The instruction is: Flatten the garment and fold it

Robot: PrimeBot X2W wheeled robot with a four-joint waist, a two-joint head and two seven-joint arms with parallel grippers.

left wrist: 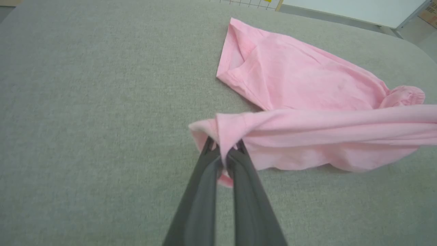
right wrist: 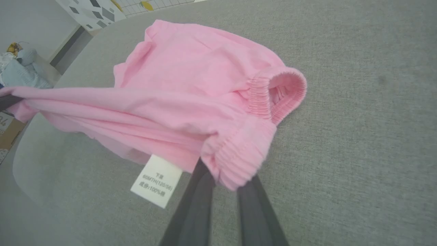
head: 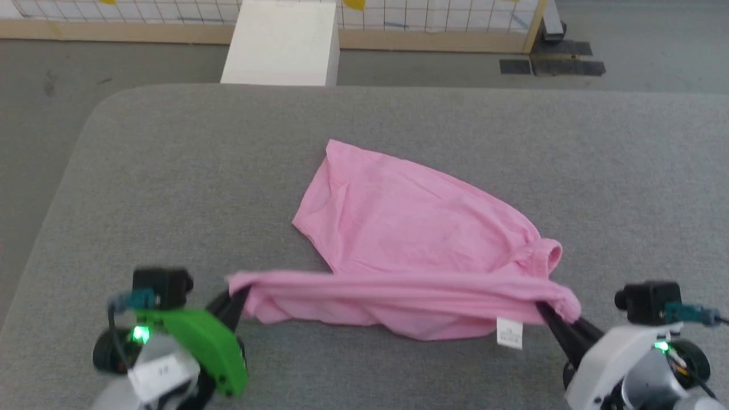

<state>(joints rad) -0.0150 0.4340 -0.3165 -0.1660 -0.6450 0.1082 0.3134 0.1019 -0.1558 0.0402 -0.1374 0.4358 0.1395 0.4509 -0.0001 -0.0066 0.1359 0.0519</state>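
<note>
Right now I have the garment point(head: 398, 222) by its near edge. My left claw point(left wrist: 223, 150) is pinched shut on one corner of the pink cloth, and my right claw point(right wrist: 227, 174) is clamped on the gathered elastic edge point(right wrist: 239, 153) at the other end. Between the two, the cloth is drawn into a taut, bunched band raised just off the grey tabletop point(head: 171, 171). The rest of the garment lies fairly smooth on the tabletop beyond it, slanting away to my left. The white label point(head: 509, 332) hangs down close to my right claw.

I judge this to be the flattening step, with no fold begun. Next I should keep the band tight, draw it towards me, and lower both ends evenly so the bunched layers spread out. If one side goes slack, the cloth will likely crease.
</note>
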